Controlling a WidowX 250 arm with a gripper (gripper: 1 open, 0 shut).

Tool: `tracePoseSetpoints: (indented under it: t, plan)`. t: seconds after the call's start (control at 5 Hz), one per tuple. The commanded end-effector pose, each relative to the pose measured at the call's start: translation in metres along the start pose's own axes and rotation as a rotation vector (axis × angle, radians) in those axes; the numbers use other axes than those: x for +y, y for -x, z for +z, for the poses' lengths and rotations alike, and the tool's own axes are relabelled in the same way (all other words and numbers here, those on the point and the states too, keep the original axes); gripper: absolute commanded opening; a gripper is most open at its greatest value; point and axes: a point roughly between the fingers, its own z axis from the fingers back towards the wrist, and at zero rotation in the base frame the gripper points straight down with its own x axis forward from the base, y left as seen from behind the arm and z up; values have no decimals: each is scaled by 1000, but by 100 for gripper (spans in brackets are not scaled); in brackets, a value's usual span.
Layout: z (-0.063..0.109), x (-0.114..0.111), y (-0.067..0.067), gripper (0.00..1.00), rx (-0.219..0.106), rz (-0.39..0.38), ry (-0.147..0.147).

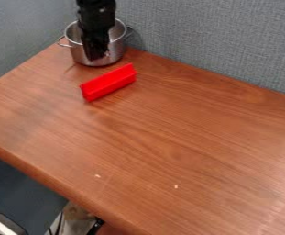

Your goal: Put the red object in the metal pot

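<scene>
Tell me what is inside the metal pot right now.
The gripper hangs in front of the metal pot, covering most of its opening, so its inside cannot be seen. The red object lies outside it on the table.

The single black robot arm comes down from the top edge of the view near the left, its wrist held vertical and its lower links hanging straight; the black gripper (98,52) at its end points straight down, in front of the small shiny silver steel pot (79,46) and overlapping it in this view; the fingers are dark and narrow, drawn together with no gap visible between them, and nothing is clamped in them; the tips hang just above the brown wooden surface (145,138), beside the pot's front wall; whether they touch the pot cannot be told.
</scene>
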Motion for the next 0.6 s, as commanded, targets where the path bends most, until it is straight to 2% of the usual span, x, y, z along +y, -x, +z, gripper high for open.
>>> tracePoseSetpoints:
  t: [0.0, 0.2, 0.4]
  plan:
    - [19, 21, -15, 0, -11, -34, -36]
    - [23, 29, -29, 0, 0, -72, -31]
    - [20, 21, -31, 0, -9, -77, -10]
